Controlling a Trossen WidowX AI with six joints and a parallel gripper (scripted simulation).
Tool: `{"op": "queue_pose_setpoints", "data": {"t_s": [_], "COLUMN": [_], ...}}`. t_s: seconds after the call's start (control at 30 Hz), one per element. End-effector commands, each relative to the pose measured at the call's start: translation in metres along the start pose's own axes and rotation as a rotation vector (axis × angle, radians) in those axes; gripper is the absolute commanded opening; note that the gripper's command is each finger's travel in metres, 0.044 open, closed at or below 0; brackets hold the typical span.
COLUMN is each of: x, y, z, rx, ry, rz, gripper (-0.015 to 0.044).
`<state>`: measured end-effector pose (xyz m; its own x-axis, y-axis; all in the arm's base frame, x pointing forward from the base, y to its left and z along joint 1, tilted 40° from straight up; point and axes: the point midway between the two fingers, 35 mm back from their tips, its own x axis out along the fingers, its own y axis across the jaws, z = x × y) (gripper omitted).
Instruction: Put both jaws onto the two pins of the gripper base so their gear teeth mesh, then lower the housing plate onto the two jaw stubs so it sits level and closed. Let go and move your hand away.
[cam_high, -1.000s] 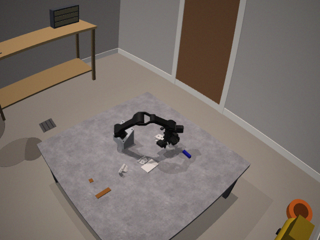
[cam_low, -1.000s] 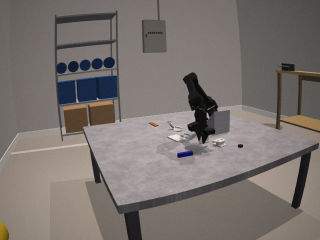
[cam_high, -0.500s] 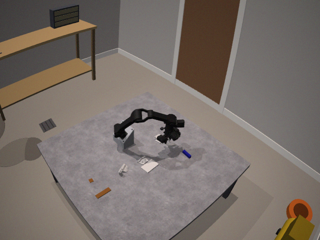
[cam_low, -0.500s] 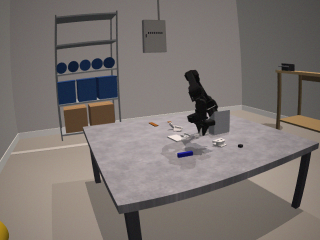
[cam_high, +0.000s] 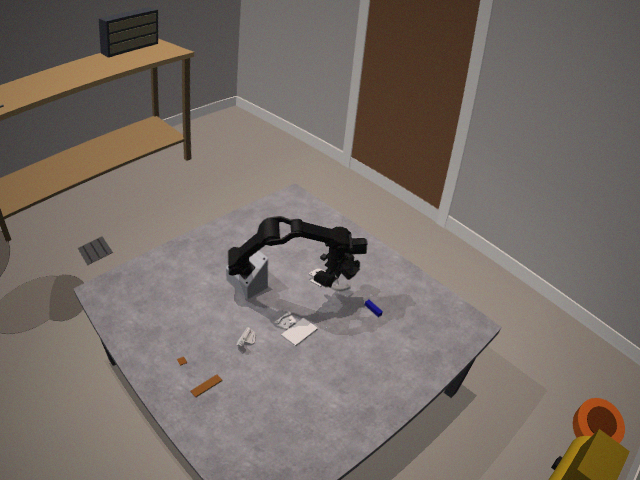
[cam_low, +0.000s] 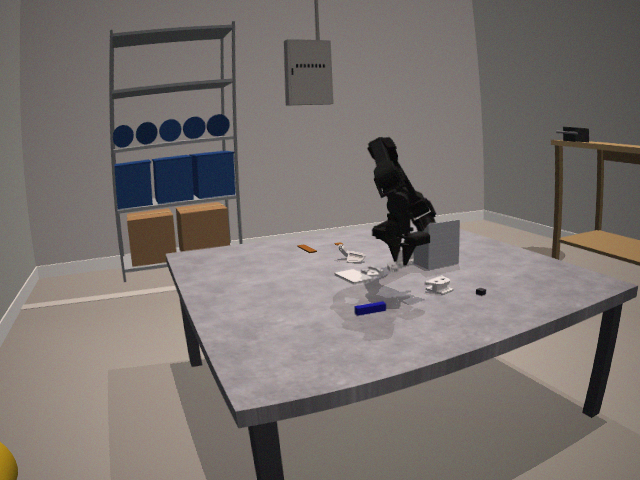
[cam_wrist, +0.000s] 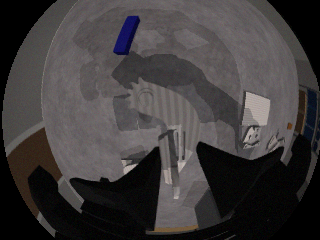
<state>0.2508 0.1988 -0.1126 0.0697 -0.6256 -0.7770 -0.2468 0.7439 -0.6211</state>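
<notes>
My gripper (cam_high: 336, 280) (cam_low: 401, 264) (cam_wrist: 178, 148) is shut on a white curved jaw (cam_high: 341, 286) (cam_low: 393, 267) (cam_wrist: 177, 107) and holds it above the table. Its toothed end points away from the fingers in the wrist view. The other white jaw (cam_high: 247, 337) (cam_low: 353, 255) (cam_wrist: 275, 141) lies on the table. A white raised block (cam_high: 314, 275) (cam_low: 438, 284) (cam_wrist: 131, 165) stands near the gripper, partly hidden in the wrist view. A flatter white part with holes (cam_high: 285, 320) (cam_low: 370, 270) (cam_wrist: 251, 135) lies apart from it. I cannot tell which of these two is gripper base or housing plate.
A flat white square (cam_high: 299, 332) (cam_low: 351, 275) (cam_wrist: 256, 109) lies beside the flatter part. A blue bar (cam_high: 373, 307) (cam_low: 370, 308) (cam_wrist: 127, 35) lies past the gripper. Orange pieces (cam_high: 206, 385) (cam_high: 181, 361) and a small black cube (cam_low: 480, 291) lie on the table.
</notes>
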Motion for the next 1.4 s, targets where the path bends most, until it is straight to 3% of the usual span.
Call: {"op": "queue_pose_setpoints", "data": {"t_s": [0.0, 1.37], "x": [-0.003, -0.014], "y": [-0.011, -0.104], "z": [-0.001, -0.029], "rx": [-0.122, -1.282], "ry": [-0.001, 0.0], "rz": [-0.001, -0.001], "gripper": [0.0134, 0.0134]}}
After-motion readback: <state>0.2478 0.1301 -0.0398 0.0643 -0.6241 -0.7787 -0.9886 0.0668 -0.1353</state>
